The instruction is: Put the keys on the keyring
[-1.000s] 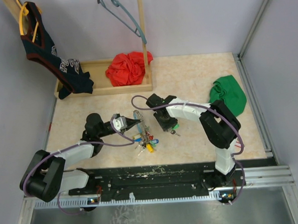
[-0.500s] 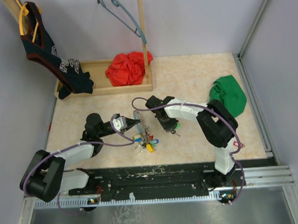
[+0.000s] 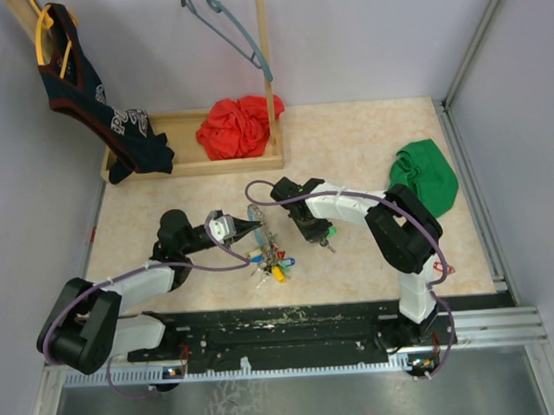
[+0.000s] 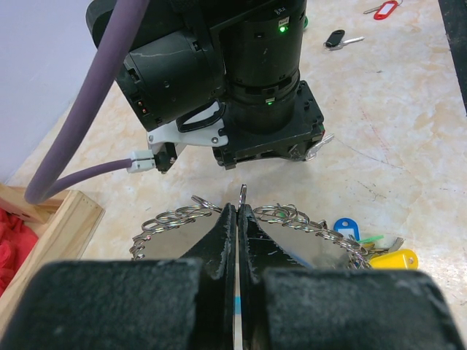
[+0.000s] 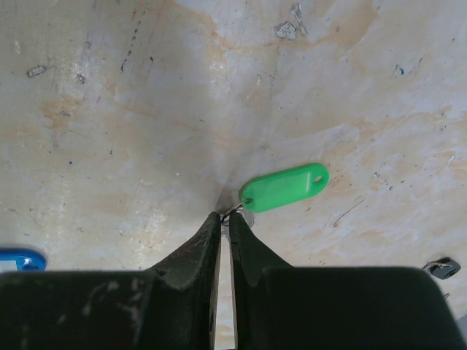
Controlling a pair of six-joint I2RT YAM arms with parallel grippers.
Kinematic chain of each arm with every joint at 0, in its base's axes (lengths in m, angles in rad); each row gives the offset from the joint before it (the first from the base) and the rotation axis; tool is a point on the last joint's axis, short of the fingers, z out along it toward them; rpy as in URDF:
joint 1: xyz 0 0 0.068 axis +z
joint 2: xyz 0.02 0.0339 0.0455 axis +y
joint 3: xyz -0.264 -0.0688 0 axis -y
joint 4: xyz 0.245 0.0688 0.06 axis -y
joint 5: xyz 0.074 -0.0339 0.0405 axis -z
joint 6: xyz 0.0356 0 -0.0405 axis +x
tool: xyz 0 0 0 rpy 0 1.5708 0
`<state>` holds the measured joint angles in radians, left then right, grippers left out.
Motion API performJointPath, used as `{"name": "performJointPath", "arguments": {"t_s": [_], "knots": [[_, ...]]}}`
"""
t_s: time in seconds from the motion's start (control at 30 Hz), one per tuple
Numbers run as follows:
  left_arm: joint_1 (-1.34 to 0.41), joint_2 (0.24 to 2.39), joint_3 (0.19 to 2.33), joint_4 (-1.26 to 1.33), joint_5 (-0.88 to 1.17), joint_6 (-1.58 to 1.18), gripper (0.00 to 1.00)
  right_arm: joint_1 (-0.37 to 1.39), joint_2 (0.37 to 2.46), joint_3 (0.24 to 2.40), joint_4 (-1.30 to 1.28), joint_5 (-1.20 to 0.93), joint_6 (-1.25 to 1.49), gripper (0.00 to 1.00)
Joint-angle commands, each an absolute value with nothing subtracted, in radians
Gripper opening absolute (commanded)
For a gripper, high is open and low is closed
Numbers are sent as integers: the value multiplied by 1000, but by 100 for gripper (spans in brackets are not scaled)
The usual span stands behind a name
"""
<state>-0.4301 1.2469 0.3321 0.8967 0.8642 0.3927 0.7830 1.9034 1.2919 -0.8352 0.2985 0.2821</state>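
Now, left of centre in the top view, the left gripper (image 3: 253,229) is clamped on the keyring (image 4: 243,192), with the keys (image 3: 272,262) bunched below it. Just right, the right gripper (image 5: 224,217) has narrow jaws pinching the green key (image 5: 283,187) by its loop only, so it may slip out when lifted.

The keyring (image 3: 257,215) is seen just left of centre in the top view, standing on edge, with small split rings (image 4: 292,214) strung along it. Just below it, a bunch of keys (image 3: 271,262) with blue, yellow, red and green tags is spread out. A green-tagged key (image 5: 283,187) lies apart to the right, tag flat. A black-headed key (image 4: 339,39) and a red-tagged key (image 4: 383,9) are seen at the upper right of the left wrist view.
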Motion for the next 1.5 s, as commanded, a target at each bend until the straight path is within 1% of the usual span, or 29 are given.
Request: {"name": "performJointPath", "arguments": {"t_s": [0.0,0.17,0.27,0.37,0.57,0.83,1.07,1.33,1.47], "knots": [[-426,1231,332,938,876,385,0,792,1883,1317,-843,331,301,14],[-426,1233,333,938,875,385,0,793,1856,1312,-818,357,319,27],[-425,1233,333,939,875,384,0,795,1861,1305,-802,358,331,32],[-426,1231,332,939,876,384,0,796,1861,1294,-779,363,341,34],[-426,1232,333,939,876,383,0,796,1882,1284,-785,379,353,33],[-425,1236,333,943,880,380,0,796,1862,1262,-813,398,367,27],[-426,1233,333,943,880,379,0,796,1860,1261,-819,421,368,19],[-426,1241,334,949,883,376,0,793,1821,1247,-820,430,366,0],[-426,1238,333,949,882,376,0,788,1781,1216,-782,394,345,0]]}}
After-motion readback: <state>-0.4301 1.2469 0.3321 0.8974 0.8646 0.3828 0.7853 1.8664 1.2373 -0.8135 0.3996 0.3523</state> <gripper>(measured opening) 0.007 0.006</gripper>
